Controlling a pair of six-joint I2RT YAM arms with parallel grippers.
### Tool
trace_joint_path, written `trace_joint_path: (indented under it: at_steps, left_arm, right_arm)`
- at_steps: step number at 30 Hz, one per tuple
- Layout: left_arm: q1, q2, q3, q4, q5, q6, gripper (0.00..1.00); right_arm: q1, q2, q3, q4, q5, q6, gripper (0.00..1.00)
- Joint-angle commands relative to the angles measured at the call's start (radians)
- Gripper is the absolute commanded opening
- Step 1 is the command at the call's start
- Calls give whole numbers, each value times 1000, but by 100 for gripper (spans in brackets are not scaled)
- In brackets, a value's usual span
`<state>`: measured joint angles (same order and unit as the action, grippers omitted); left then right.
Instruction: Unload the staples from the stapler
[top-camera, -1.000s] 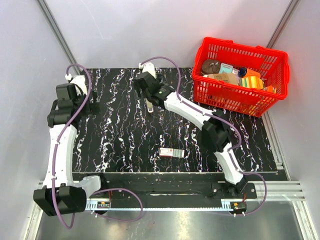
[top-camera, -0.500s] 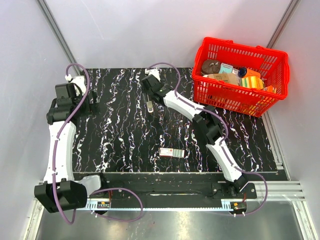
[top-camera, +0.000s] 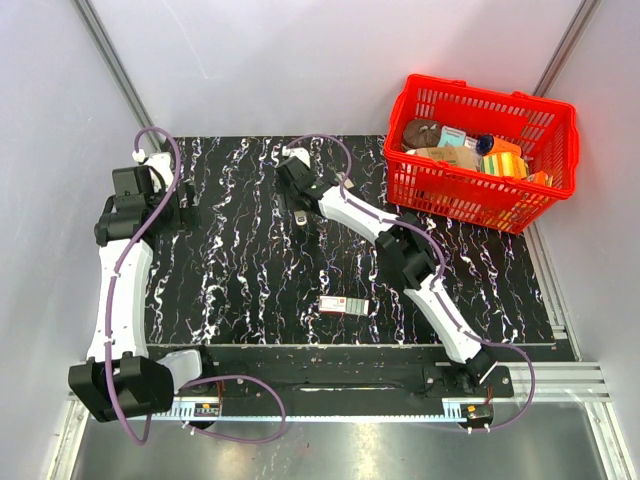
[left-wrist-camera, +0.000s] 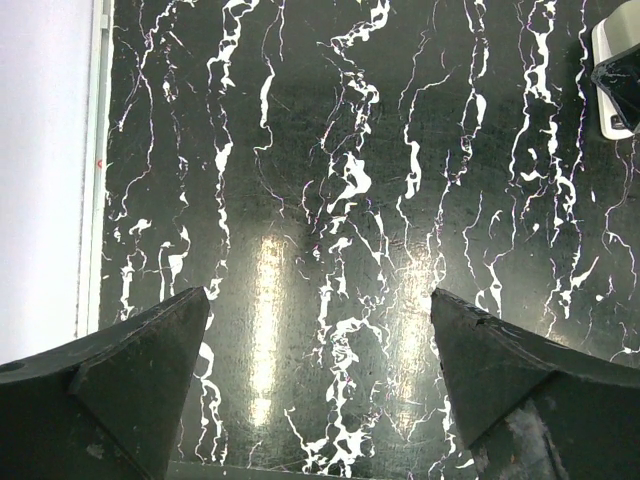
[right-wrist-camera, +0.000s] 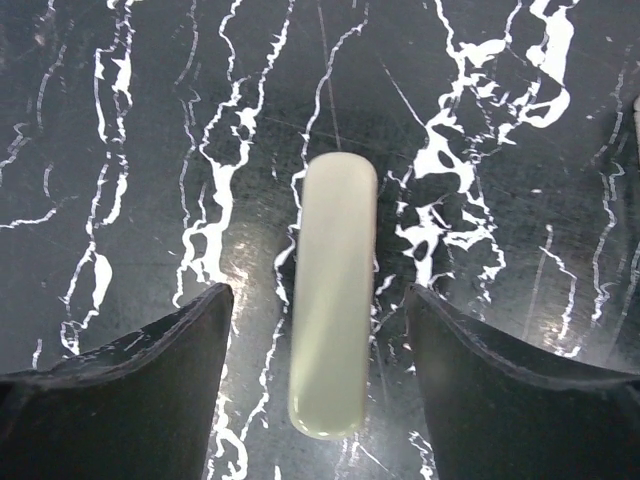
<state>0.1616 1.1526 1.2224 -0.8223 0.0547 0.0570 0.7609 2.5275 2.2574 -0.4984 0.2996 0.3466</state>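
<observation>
Stapler (right-wrist-camera: 333, 295) lies between the spread jaws of the right gripper (right-wrist-camera: 315, 292), touching neither; left gripper (left-wrist-camera: 318, 300) likewise spread.

Table (top-camera: 240, 270): rectangular black top veined with white. On it: one small slim stapler (top-camera: 300, 215) lying flat near the far middle; one small red-and-white box (top-camera: 343, 305) toward the near edge, well apart from the stapler. Also one red plastic basket (top-camera: 455, 190) of mixed goods at the far right corner.
</observation>
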Motion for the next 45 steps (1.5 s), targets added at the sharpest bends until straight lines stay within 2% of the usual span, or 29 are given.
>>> trace_joint_path:
  at_steps: [1,5,7,15,19,23,30,36,39,43,45]
  left_arm:
    - [6,-37,3,26,-19,15,99]
    - [6,-42,-7,32,-30,18,99]
    - [6,-42,-8,32,-35,20,99]
    - [6,-51,5,34,-41,30,99]
    - [6,-63,-6,26,-35,32,99]
    - [6,-86,-23,25,-36,38,99]
    - [6,-111,-34,11,-33,53,99]
    - [6,-125,-43,3,-10,56,99]
    - [6,-129,-49,0,-3,58,99]
    - [6,-133,-47,-11,-1,63,99]
    - [6,-136,-44,-12,0,66,99]
  right_arm:
    - [15,39,100,-25,-22,19,72]
    - [25,76,156,-78,-7,19,51]
    - [35,76,156,-94,13,17,45]
    - [90,60,166,-209,98,37,34]
    - [118,15,113,-218,35,97,26]
    - [167,-97,-25,-126,-62,182,21]
    - [215,-300,-335,73,-152,354,22]
    - [255,-339,-458,126,-129,399,23]
    - [265,-322,-450,123,-125,405,36]
    - [267,-320,-434,103,-106,391,62]
    - [267,-326,-426,87,-97,374,71]
